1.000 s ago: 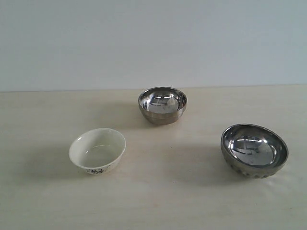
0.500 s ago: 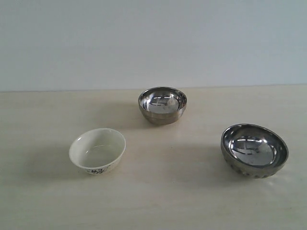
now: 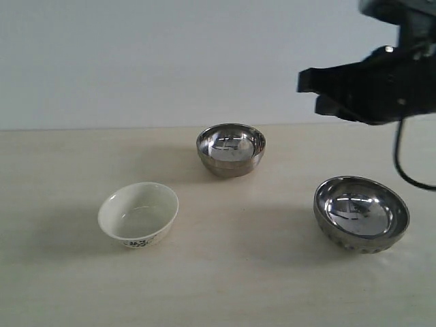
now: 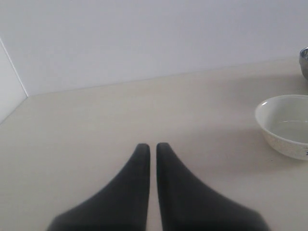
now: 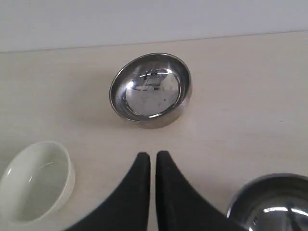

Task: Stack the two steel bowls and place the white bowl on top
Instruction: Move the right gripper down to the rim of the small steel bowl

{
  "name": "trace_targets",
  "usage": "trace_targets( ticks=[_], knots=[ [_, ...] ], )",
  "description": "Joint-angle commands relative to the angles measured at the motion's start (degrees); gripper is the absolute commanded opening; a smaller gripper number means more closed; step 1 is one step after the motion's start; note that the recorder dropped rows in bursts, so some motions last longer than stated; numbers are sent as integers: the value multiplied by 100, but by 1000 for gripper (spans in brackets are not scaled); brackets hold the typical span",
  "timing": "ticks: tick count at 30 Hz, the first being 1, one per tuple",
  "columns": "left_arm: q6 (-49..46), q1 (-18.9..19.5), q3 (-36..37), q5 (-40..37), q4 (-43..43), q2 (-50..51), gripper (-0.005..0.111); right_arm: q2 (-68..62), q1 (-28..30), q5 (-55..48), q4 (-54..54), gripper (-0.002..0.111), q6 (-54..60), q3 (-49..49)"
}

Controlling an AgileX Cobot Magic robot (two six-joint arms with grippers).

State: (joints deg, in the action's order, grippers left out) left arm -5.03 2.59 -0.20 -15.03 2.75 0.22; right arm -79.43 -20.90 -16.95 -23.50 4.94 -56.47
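The smaller smooth steel bowl (image 3: 231, 149) (image 5: 151, 89) stands at the back middle of the table. Front right sits the larger steel bowl (image 3: 361, 214) (image 5: 272, 204) with a textured lower outside. The white bowl (image 3: 138, 214) (image 5: 33, 180) (image 4: 285, 124), with a dark floral pattern near its base, rests front left. My right gripper (image 3: 308, 87) (image 5: 153, 156) hangs high above the table at the upper right, shut and empty, over the gap between the three bowls. Shut and empty as well, my left gripper (image 4: 151, 147) hovers over bare table to the side of the white bowl and does not show in the exterior view.
The light wooden table (image 3: 259, 272) ends at a pale wall (image 3: 136, 61) behind. A black cable (image 3: 402, 163) hangs from the right arm above the larger steel bowl. In the left wrist view a wall corner (image 4: 14, 77) meets the table's far side.
The right arm has come into the exterior view at the upper right, where nothing was before. The three bowls have not moved.
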Motion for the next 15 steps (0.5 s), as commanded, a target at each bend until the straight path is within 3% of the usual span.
trace_targets(
  ticks=[1, 4, 11, 15],
  knots=[
    [56, 14, 20, 41, -39, -22, 4, -1474, -22, -735, 66, 0, 81, -1446],
    [56, 14, 20, 41, -39, -22, 4, -2254, -22, -1088, 72, 5, 81, -2293],
    [56, 14, 20, 41, -39, -22, 4, -3647, -22, -1576, 366, 47, -321, -3878],
    [56, 14, 20, 41, -39, -22, 4, -4434, 102, -1930, 1220, 50, -1166, -4767]
  ],
)
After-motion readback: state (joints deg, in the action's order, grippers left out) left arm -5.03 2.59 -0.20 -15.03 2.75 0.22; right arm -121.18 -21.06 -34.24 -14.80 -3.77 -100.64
